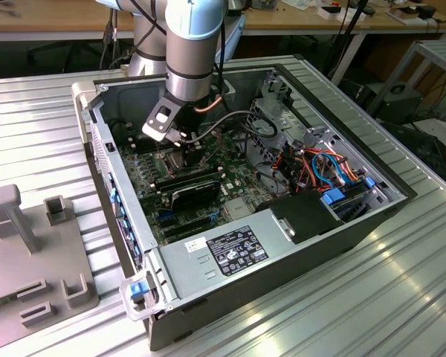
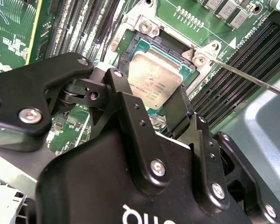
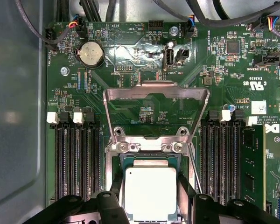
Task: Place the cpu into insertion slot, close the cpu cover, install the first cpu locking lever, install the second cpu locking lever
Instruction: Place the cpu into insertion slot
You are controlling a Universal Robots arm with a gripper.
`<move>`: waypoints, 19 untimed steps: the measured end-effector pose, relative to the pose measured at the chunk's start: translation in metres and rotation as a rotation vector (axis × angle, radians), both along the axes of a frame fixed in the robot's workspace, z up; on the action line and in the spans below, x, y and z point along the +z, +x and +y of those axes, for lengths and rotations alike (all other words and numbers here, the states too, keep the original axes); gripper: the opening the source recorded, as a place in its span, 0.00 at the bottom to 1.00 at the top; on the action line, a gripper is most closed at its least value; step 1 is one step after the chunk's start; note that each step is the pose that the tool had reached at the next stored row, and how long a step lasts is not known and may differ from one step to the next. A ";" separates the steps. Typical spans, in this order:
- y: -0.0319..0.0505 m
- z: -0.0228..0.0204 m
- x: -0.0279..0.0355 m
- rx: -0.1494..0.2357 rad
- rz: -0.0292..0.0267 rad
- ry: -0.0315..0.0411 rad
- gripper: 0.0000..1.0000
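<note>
A robot arm's black two-fingered gripper reaches into an open desktop computer case and holds the cpu, a small flat square chip with a silvery-grey metal top, its fingers pressed against two opposite edges of the chip. The cpu sits squarely at the insertion slot, the small square black socket set into the green circuit board; whether it is fully seated or just above the slot cannot be told. The first step looks nearly done but not released. The cpu cover, a thin silvery metal frame plate with a large square window, stands swung up on its hinge at one edge of the slot, not yet closed. A thin metal locking lever juts free beside the slot, unlatched, so the cover and both levers are left to do. Long black memory slots flank the slot on either side. The case lies on a ribbed aluminium table, with a grey parts fixture well away from the slot, and wooden workbenches line the room beyond.
</note>
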State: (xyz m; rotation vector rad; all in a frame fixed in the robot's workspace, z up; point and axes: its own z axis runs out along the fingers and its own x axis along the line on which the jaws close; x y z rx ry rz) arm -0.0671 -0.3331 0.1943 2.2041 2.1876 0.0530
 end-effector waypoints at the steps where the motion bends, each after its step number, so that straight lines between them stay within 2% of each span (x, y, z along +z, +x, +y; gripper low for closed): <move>1: 0.0000 0.0000 0.0000 0.000 0.0000 0.0000 0.55; 8: 0.0003 0.0000 -0.0001 0.000 -0.0003 0.0004 0.55; 9: 0.0008 0.0003 -0.0007 0.000 -0.0023 0.0016 0.56; 11: 0.0007 0.0002 -0.0006 0.000 -0.0010 0.0014 0.67; 17: 0.0007 0.0000 0.0001 0.000 0.0001 0.0000 0.67; 19: 0.0010 0.0000 0.0042 0.000 0.0011 0.0000 0.67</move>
